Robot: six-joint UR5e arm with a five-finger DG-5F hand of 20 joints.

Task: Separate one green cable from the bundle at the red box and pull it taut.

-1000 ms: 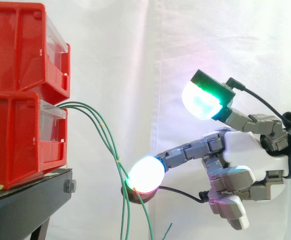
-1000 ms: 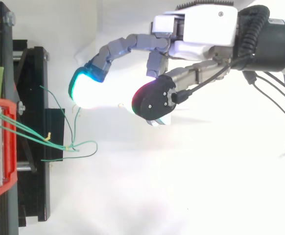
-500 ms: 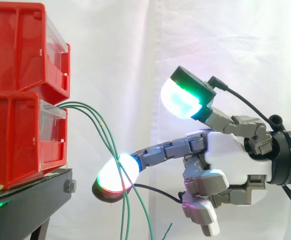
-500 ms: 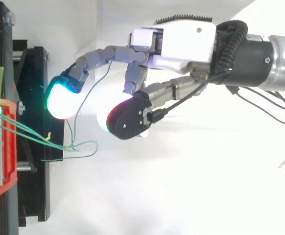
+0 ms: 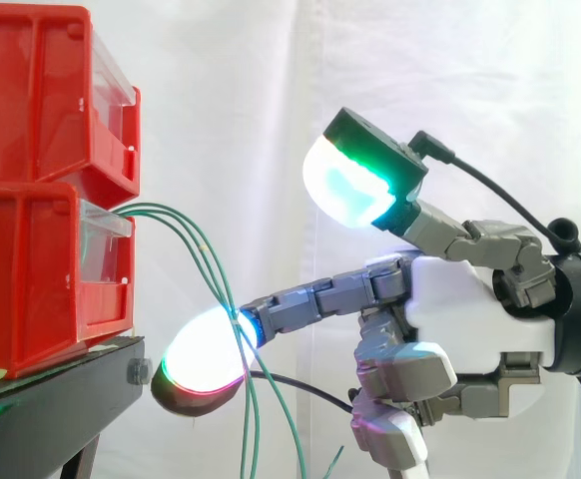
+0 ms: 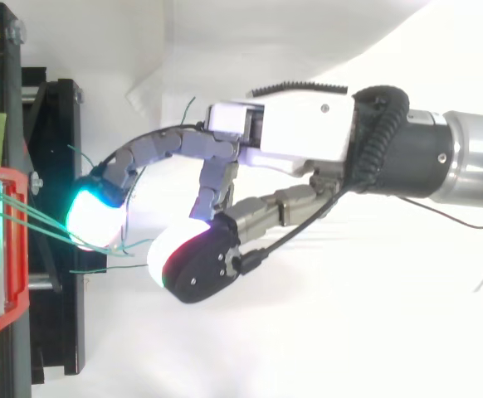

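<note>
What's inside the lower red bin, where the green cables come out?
Green cables run out past the lower red bin's clear front panel and droop down by the hand. The red side wall hides the interior, so their anchoring and any other contents can't be seen.

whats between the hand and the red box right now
In the side view the green cables bridge that gap, arching from the lower red box down to the hand's extended fingertip. Otherwise just white curtain behind.
</note>
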